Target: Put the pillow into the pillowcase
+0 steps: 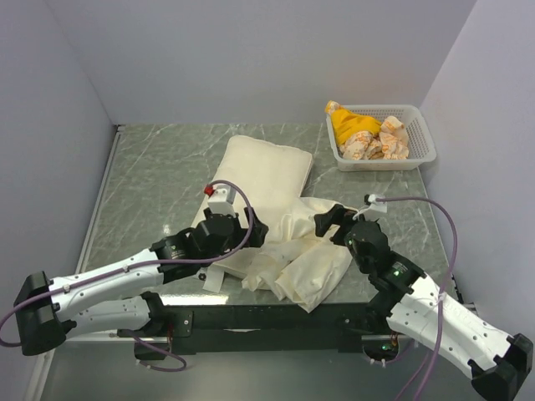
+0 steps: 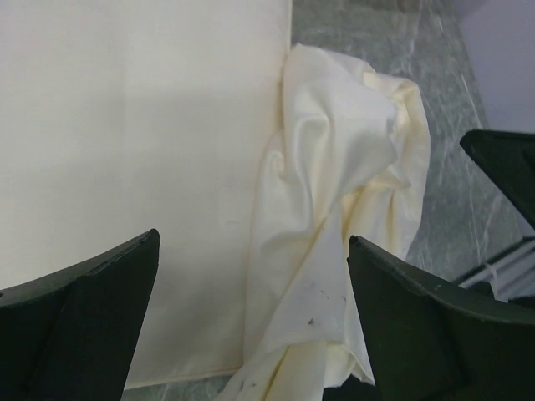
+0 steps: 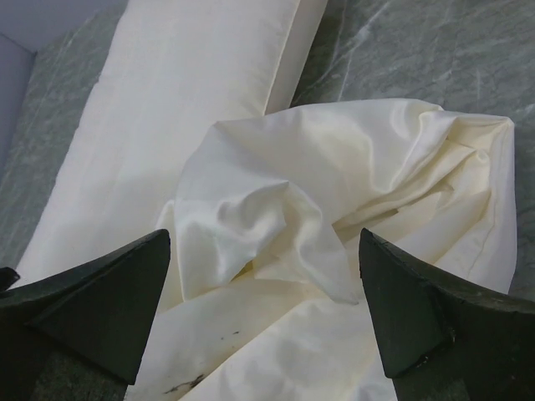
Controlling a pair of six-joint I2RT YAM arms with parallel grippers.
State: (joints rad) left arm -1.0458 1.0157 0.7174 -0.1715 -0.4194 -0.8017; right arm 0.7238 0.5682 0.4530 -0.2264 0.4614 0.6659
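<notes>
Fingers [image 2: 92, 317] of my left gripper [image 2: 252, 240] and right gripper [image 3: 264, 236] stood spread, grasping nothing, over the crumpled pillowcase [image 1: 309, 251] where it lay against the near right edge of the pillow [image 1: 263, 171]. I judged that pinching the bunched folds could trap both layers and shut the mouth, which I could not locate. The pillow's long axis ran near-to-far, far end leaning right.

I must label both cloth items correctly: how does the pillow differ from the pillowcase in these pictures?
The pillow is plump and smooth; the pillowcase is thin and wrinkled. The pillow lies flat as a neat rectangle; the pillowcase is crumpled in a heap. The pillow reaches farther from the arms; the pillowcase lies nearer them. Both are cream-white.
</notes>
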